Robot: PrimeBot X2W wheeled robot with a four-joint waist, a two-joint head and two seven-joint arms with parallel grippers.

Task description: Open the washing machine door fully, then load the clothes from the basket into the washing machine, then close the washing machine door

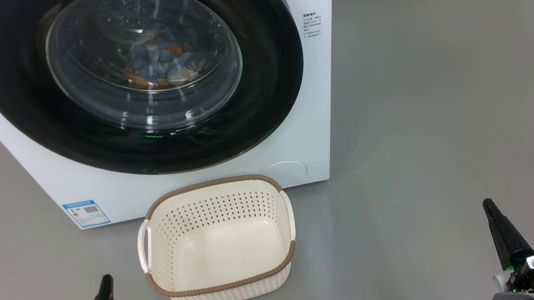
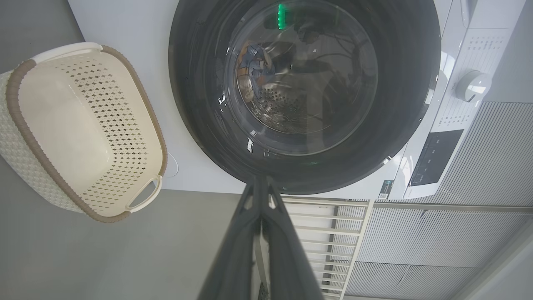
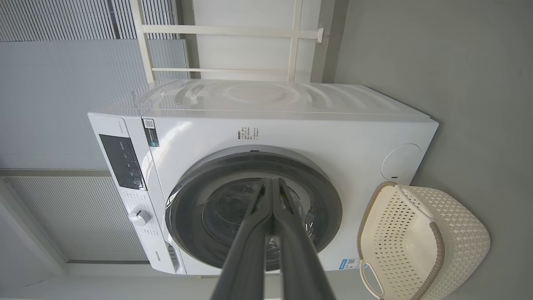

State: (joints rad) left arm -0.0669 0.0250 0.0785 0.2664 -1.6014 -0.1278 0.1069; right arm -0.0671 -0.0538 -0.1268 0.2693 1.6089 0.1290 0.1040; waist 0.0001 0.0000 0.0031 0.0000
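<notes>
Head view: left gripper and right gripper clenched; clothes sit behind the shut washing machine door.

The washing machine door is glossy black and mirror-smooth, with a clear bulging glass porthole in the upper left of the head view. Around it the washing machine has smooth white panels with a slight sheen. Behind the glass the clothes look like soft, crumpled cloth. In the left wrist view the drum is bright perforated metal. At lower centre the basket is matt cream perforated plastic, its rim a brown woven-look band. The floor is smooth matt grey.
</notes>
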